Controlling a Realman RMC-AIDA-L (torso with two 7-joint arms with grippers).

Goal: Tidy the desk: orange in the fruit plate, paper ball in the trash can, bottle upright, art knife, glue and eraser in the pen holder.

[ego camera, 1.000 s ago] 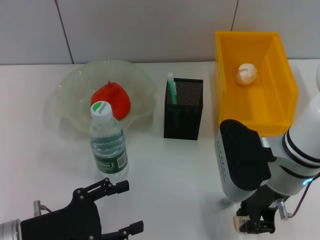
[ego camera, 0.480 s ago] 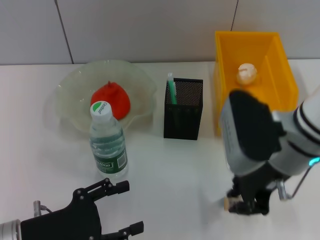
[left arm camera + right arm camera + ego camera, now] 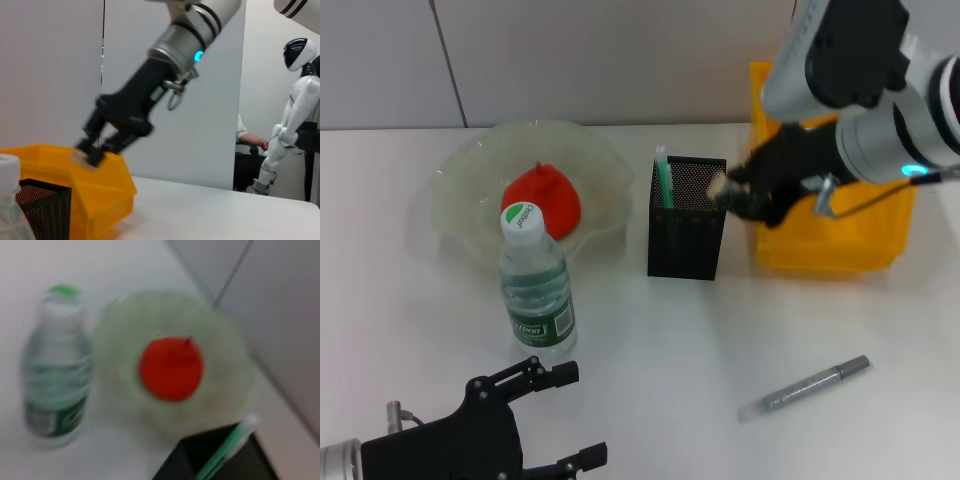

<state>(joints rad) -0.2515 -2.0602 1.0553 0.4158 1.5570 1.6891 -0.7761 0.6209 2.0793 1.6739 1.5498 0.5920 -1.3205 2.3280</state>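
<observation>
My right gripper point(image 3: 728, 190) is shut on the small tan eraser point(image 3: 717, 185) and holds it up just to the right of the black mesh pen holder point(image 3: 687, 225). The left wrist view shows this gripper point(image 3: 95, 150) pinching the eraser point(image 3: 81, 157) to the right of the pen holder point(image 3: 42, 210). A green-and-white stick point(image 3: 663, 180) stands in the holder. The orange point(image 3: 540, 198) lies in the fruit plate point(image 3: 470, 165). The bottle point(image 3: 535, 285) stands upright. A grey pen-shaped art knife point(image 3: 805, 387) lies on the table at the front right. My arm hides the paper ball. My left gripper point(image 3: 575, 415) is open at the front left.
The yellow trash can point(image 3: 840, 240) stands right of the pen holder, partly behind my right arm. The right wrist view shows the orange point(image 3: 171, 367), the plate point(image 3: 225, 340), the bottle point(image 3: 57, 375) and the holder's rim point(image 3: 220, 440). A white humanoid robot point(image 3: 295, 115) stands far off.
My right arm has lifted the eraser from the front right of the table and carried it back and left to the pen holder. The grey art knife has come into view.
</observation>
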